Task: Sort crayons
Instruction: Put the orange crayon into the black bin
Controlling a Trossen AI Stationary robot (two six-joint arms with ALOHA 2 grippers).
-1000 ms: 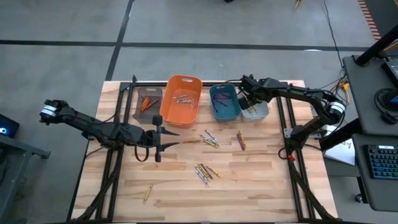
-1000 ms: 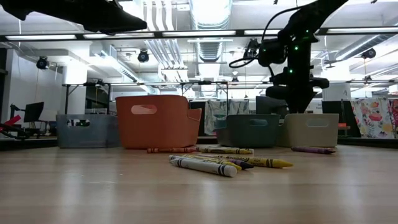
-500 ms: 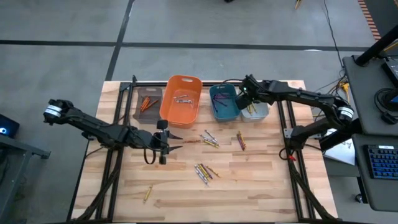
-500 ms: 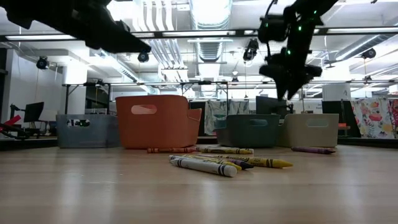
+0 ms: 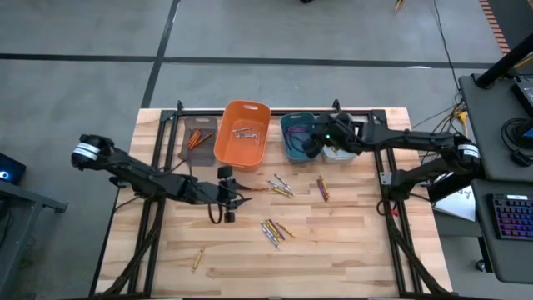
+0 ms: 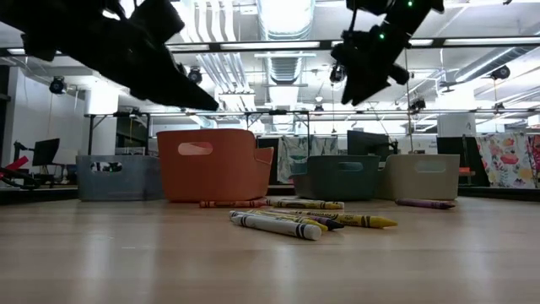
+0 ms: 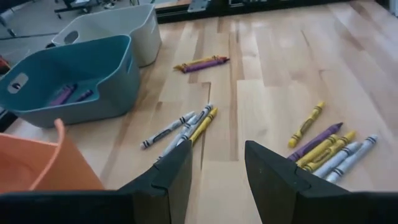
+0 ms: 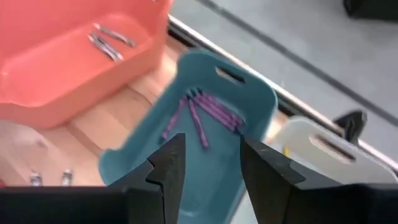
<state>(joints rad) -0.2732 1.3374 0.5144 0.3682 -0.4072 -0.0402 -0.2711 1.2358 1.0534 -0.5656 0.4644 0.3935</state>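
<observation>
1. Since the earlier frame: right gripper (image 5: 310, 143) shifted from over the grey bin (image 5: 343, 148) to above the teal bin (image 5: 298, 136), fingers parted, empty, for another pick.
2. Left gripper (image 5: 237, 198) advanced, parted, empty, toward loose crayons (image 5: 280, 188) mid-table.
3. Purple crayons (image 8: 205, 112) grouped inside teal bin: sorted by colour.

Along the table's (image 5: 350, 250) upper edge in the high view four bins stand in a row: the leftmost bin (image 5: 198, 137), then the large bin (image 5: 243, 133), the third bin (image 5: 297, 137) and the rightmost bin (image 5: 343, 150), with the right gripper (image 5: 310, 143) above the third. Crayons (image 5: 280, 187) lie scattered below the bins at centre frame, more lower down and one alone at lower left. The left gripper (image 5: 239, 198) sits left of the centre crayons, below the large bin.
</observation>
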